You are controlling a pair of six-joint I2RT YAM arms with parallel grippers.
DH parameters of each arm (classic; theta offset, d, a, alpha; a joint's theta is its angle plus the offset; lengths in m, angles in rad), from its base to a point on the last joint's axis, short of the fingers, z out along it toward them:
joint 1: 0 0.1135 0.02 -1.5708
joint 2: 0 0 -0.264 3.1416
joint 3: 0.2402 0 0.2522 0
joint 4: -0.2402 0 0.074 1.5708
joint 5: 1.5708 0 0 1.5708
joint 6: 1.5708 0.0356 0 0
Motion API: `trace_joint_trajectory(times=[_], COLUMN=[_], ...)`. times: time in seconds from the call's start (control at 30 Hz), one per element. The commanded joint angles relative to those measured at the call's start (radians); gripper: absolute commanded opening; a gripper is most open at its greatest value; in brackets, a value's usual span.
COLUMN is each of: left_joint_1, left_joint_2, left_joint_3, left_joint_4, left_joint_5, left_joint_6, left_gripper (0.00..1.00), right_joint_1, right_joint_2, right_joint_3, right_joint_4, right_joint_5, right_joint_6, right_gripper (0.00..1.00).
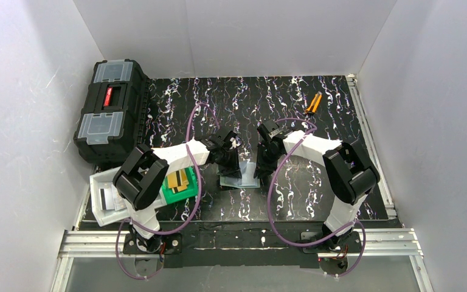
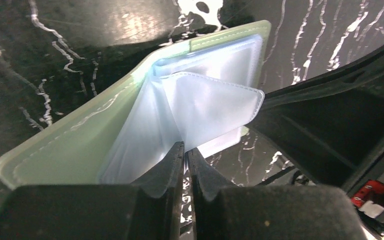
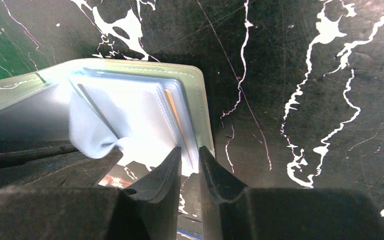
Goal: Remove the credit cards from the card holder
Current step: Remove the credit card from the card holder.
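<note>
Near the desk (image 1: 249, 97) centre, the holder (image 1: 238, 178) lies open, its long axis running left to right. The left tool (image 2: 185, 152) is clenched on one of the holder's clear inner leaves. The right tool (image 3: 190, 152), jaws nearly together, straddles the right-hand pocket edge just beside an orange card (image 3: 172, 105); whether it grips cannot be told.

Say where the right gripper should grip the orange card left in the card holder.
Probably the orange card's exposed edge, showing between the clear sleeves of the card holder. Come from the open side, where the right gripper sits, pinching across its flat faces: only that edge shows.
</note>
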Motion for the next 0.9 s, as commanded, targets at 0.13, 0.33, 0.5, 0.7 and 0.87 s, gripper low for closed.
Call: trace_joint_trajectory(times=[0.13,0.33,0.5,0.7,0.87], left_joint_1=[0.005,0.003,0.004,0.005,0.005], left_joint_2=[-0.068,-0.036,-0.03,-0.058,-0.093], left_joint_3=[0.063,0.064,0.067,0.072,0.082], left_joint_4=[-0.229,-0.243,-0.241,-0.253,-0.276], left_joint_5=[-0.207,-0.226,-0.248,-0.29,-0.302], left_joint_6=[0.108,0.124,0.12,0.129,0.131], left_gripper=[0.15,0.16,0.15,0.14,0.15], right_joint_1=[0.007,0.007,0.006,0.014,0.025], right_joint_2=[0.049,0.001,-0.073,-0.081,-0.014], right_joint_3=[-0.014,0.0,0.047,0.133,0.197], right_joint_4=[-0.009,-0.018,-0.061,-0.083,-0.074], right_joint_5=[0.066,0.044,0.045,0.012,-0.038], right_joint_6=[-0.008,-0.018,-0.038,-0.05,-0.044], right_gripper=[0.25,0.27,0.31,0.34,0.33])
